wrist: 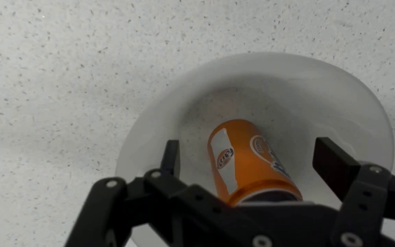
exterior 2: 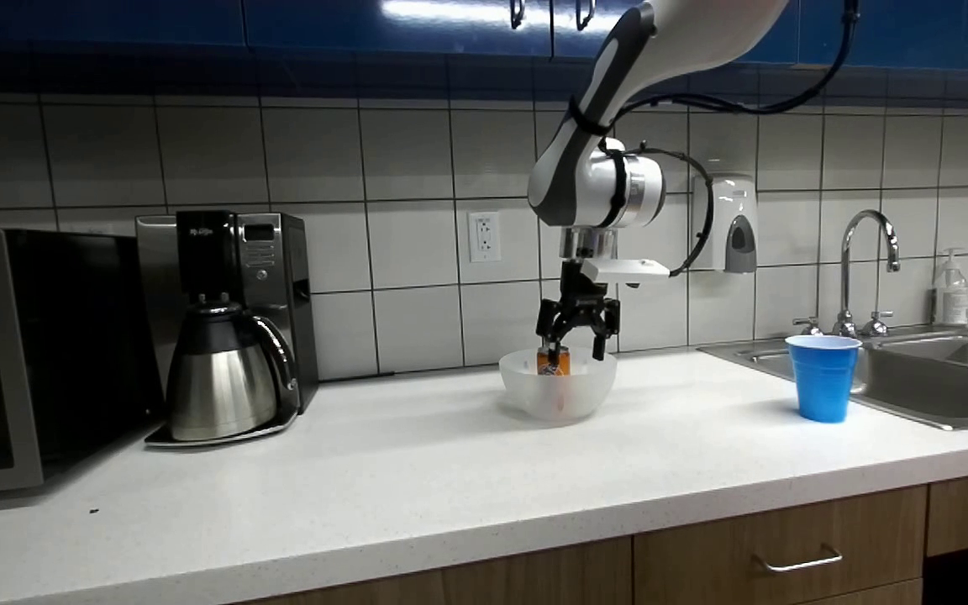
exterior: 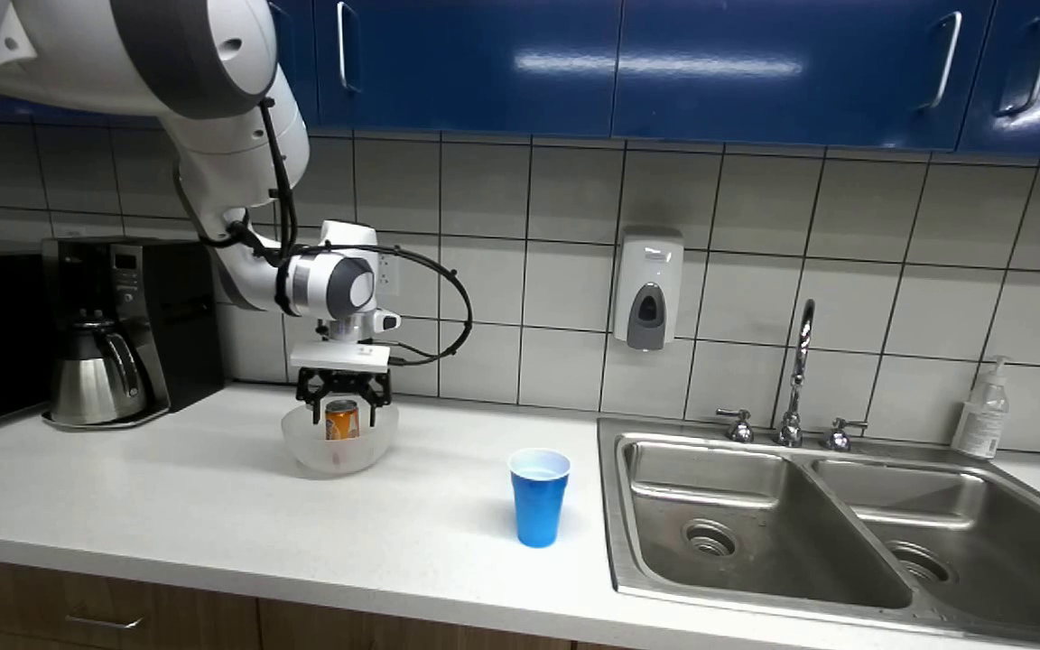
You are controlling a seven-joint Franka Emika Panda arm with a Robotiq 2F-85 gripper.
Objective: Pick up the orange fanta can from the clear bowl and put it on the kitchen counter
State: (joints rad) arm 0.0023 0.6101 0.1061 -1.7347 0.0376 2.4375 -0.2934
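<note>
Your gripper [exterior: 344,415] straddles the orange can [wrist: 247,161] in the bowl [wrist: 286,63].
You have the fingers [wrist: 171,156] apart, one on each side of the can, with a gap at both in the wrist view. In both exterior views you see the can over the bowl's near rim. The bowl sits on the worktop [exterior 2: 366,487]; the blue cup [exterior: 538,507] stands upright, well apart, near the sink [exterior: 621,506].

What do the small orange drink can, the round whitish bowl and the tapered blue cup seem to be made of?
Small orange drink can: probably thin printed metal, judging by its soft sheen and silvery rim.
Round whitish bowl: smooth, translucent plastic or glass, can't tell which; orange shows faintly through its wall.
Tapered blue cup: likely plastic, slightly glossy, going by its light sheen and pale inside.
</note>
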